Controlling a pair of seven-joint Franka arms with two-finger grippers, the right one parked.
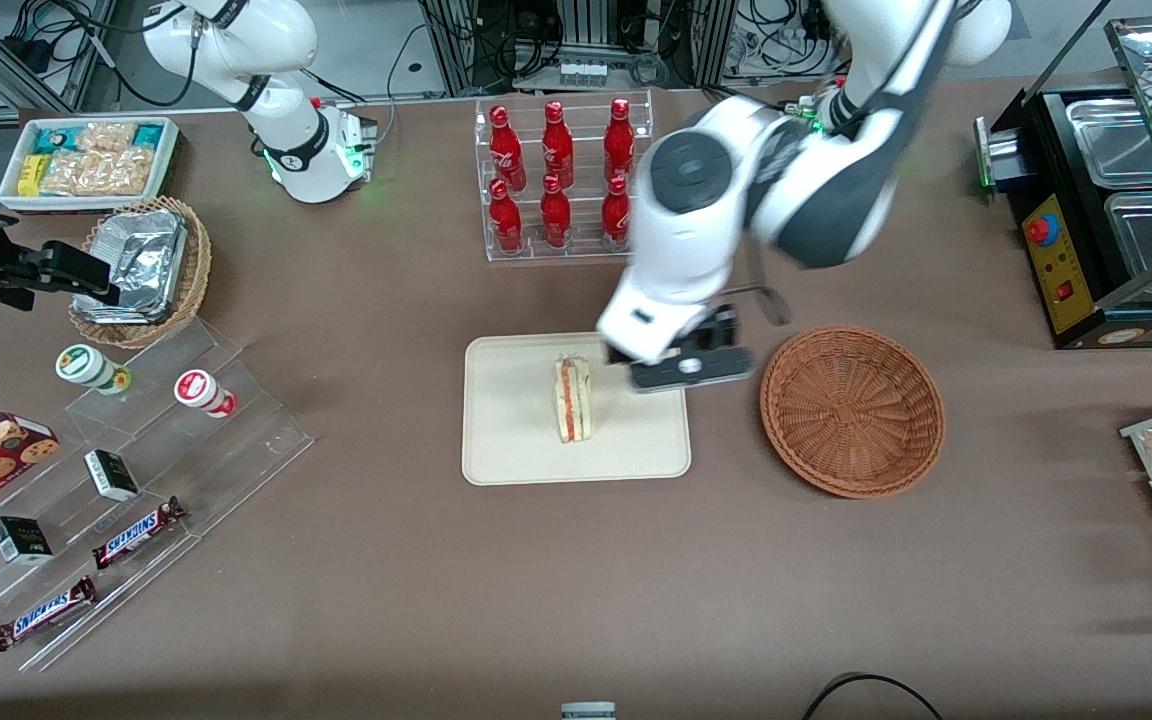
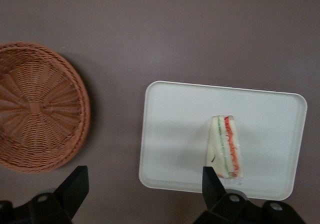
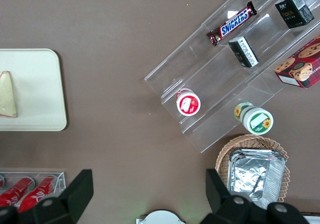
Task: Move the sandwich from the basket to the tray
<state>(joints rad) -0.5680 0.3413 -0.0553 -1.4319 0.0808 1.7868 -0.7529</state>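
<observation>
The sandwich (image 1: 573, 400) lies on the cream tray (image 1: 516, 440), near the tray's middle; it shows in the left wrist view (image 2: 227, 147) on the tray (image 2: 175, 134) and in the right wrist view (image 3: 7, 94). The reddish-brown wicker basket (image 1: 851, 410) stands empty beside the tray, toward the working arm's end; it also shows in the left wrist view (image 2: 35, 106). My left gripper (image 1: 688, 368) hangs above the tray's edge nearest the basket, open and empty, raised well above the table (image 2: 145, 189).
A clear rack of red bottles (image 1: 561, 180) stands farther from the front camera than the tray. A tan basket with foil (image 1: 141, 270), a white snack bin (image 1: 86, 160) and acrylic steps with snacks (image 1: 106, 500) lie toward the parked arm's end. A black appliance (image 1: 1096, 210) stands toward the working arm's end.
</observation>
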